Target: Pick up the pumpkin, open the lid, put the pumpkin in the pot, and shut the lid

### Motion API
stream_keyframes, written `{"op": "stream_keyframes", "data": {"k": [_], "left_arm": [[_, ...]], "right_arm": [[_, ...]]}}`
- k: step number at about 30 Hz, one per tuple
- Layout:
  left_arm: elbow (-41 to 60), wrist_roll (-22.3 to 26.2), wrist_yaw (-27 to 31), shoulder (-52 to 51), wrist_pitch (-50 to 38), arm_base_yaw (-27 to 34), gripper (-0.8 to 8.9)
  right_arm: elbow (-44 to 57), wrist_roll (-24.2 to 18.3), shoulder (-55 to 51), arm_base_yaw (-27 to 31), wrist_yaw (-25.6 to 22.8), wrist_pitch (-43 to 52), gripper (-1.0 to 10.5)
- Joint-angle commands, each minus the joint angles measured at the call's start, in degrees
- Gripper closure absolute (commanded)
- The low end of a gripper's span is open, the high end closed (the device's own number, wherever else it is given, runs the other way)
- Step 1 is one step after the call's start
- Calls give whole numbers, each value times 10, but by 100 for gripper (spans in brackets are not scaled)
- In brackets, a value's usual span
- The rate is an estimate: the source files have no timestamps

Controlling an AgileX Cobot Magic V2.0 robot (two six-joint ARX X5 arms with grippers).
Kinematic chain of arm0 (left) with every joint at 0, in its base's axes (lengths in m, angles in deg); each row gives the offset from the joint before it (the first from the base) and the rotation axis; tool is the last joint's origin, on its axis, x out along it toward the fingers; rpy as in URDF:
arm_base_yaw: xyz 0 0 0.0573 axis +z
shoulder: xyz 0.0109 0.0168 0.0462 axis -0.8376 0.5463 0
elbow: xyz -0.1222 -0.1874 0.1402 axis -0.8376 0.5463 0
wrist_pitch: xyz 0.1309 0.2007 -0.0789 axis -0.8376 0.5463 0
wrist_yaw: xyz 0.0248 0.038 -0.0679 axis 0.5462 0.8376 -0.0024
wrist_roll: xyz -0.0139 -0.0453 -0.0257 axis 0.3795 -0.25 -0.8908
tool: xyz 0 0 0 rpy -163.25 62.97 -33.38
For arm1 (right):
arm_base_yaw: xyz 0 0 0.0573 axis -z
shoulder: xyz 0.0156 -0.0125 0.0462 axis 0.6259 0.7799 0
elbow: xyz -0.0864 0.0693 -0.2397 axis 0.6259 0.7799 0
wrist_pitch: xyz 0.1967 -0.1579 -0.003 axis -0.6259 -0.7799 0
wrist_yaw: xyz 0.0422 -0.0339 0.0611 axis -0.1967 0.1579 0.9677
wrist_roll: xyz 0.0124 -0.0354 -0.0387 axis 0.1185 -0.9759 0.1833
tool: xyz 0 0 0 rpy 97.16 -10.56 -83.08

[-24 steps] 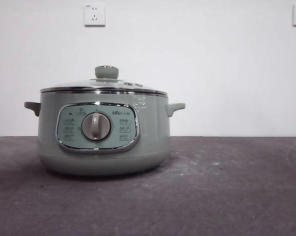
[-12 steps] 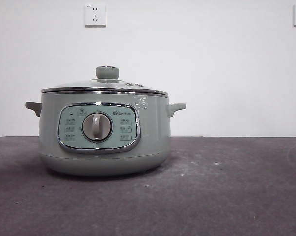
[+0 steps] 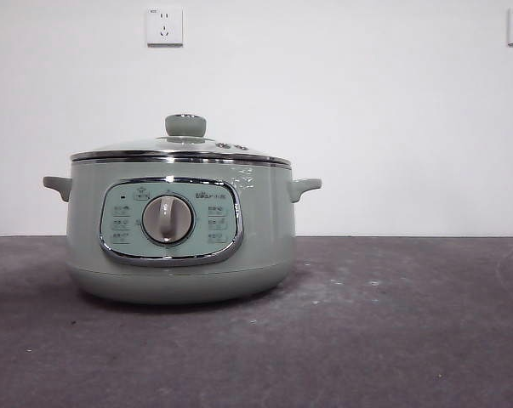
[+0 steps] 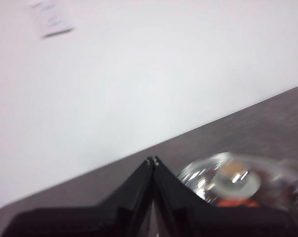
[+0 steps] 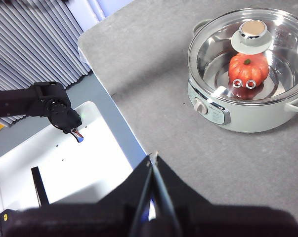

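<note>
A dark grey table [image 3: 392, 340] runs back to a bare white wall. Both my grippers are empty, jaws pressed together: my right gripper [image 5: 152, 160] hangs well above and away from the pot [image 5: 247, 69], my left gripper [image 4: 152, 162] also well up and away from the lid [image 4: 237, 180]. The pumpkin [image 5: 248, 68] sits inside the pot under the seated lid, so I judge nothing remains to grasp.

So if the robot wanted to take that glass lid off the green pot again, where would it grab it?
Probably by the pale green knob at the centre of the lid, coming straight down from above. The knob stands up clear of the shallow glass dome, narrow enough for two jaws to close around, while the chrome rim sits flush on the pot, offering no edge.
</note>
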Motion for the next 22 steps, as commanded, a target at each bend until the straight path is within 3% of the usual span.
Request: {"op": "stream_keyframes", "data": {"k": [1, 12, 22], "left_arm": [[84, 5, 19, -64, -25, 17, 817], [311, -35, 35, -250, -38, 47, 817], [411, -63, 52, -305, -51, 49, 817]], "right_arm": [[0, -1, -5, 0, 0, -9, 946], [0, -1, -19, 0, 0, -9, 946], [0, -1, -38, 0, 0, -9, 946]]}}
